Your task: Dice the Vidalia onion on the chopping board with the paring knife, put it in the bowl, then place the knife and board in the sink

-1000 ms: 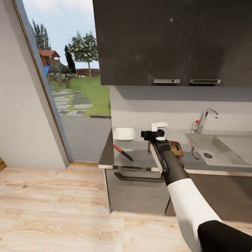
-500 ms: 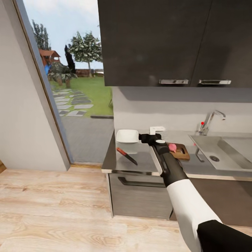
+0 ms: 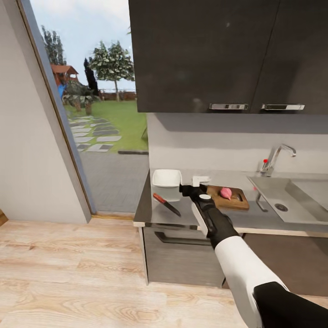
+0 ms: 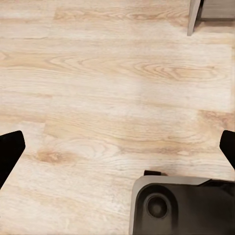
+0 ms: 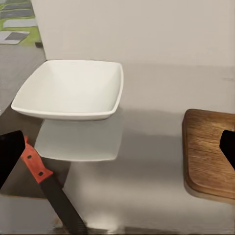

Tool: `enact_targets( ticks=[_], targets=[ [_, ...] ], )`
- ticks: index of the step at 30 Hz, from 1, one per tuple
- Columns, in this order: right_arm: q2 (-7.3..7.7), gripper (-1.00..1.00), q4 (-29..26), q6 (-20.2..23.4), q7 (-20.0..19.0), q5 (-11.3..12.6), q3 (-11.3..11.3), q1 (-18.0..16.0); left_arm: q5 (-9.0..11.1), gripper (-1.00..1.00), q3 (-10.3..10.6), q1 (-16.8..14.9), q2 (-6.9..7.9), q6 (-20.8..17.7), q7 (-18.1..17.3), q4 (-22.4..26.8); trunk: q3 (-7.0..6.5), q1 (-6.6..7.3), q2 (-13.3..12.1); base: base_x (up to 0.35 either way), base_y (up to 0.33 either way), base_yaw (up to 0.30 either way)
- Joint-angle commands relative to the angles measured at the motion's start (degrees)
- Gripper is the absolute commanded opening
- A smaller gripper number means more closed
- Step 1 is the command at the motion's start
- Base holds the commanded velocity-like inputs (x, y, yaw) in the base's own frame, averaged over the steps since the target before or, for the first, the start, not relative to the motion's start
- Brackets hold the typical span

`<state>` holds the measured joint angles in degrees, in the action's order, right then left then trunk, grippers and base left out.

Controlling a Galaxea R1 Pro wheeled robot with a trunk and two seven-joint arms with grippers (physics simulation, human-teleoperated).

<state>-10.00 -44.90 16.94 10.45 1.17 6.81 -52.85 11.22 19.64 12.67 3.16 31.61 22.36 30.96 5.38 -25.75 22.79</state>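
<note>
The small pinkish Vidalia onion [image 3: 226,193] lies on the brown chopping board [image 3: 228,198] on the grey countertop [image 3: 182,212], left of the sink [image 3: 291,196]. My right gripper [image 3: 193,183] hovers over the counter between the board and the white square bowl [image 3: 166,177], open and holding nothing. The paring knife [image 3: 166,204], red-handled with a dark blade, lies in front of the bowl. The right wrist view shows the bowl [image 5: 73,88], the knife [image 5: 49,191] and the board's edge [image 5: 210,152] between the open gripper [image 5: 117,149] fingertips. My left gripper [image 4: 117,147] hangs open over wooden floor.
A chrome tap [image 3: 275,159] with a red knob stands behind the sink. Dark wall cabinets [image 3: 218,54] hang above the counter. A glass door [image 3: 86,105] to the garden is left of the counter's end. My base [image 4: 181,205] shows above light wood floor.
The right arm has swung left off the chopping board towards the bowl, uncovering the onion lying on the board. The head view has shifted, so everything sits further right.
</note>
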Motion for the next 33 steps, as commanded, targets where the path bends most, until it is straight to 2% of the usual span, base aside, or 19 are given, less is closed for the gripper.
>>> enact_targets(
  ticks=[1, 21, 33],
  targets=[
    [0.0, 1.0, 0.8, -0.1, 0.2, 0.1, 0.1, -0.1, 0.6, 1.0, 0.5, 0.0, 0.09, 0.1, 0.3, 0.1, 0.11, -0.04, 0.1, 0.0, 0.0, 0.0],
    [0.0, 1.0, 3.8, -0.9, -0.3, 0.1, 0.0, 0.0, 0.5, 1.0, 0.6, 0.0, 0.09, 0.2, 0.3, 0.4, 0.11, -0.04, 0.1, 0.001, 0.001, 0.0],
    [0.0, 1.0, 5.1, -0.9, -0.2, 0.1, 0.0, 0.0, 0.5, 1.0, 0.6, 0.0, 0.09, 0.2, 0.3, 0.4, 0.11, -0.04, 0.1, 0.178, 0.144, 0.0]
  ],
)
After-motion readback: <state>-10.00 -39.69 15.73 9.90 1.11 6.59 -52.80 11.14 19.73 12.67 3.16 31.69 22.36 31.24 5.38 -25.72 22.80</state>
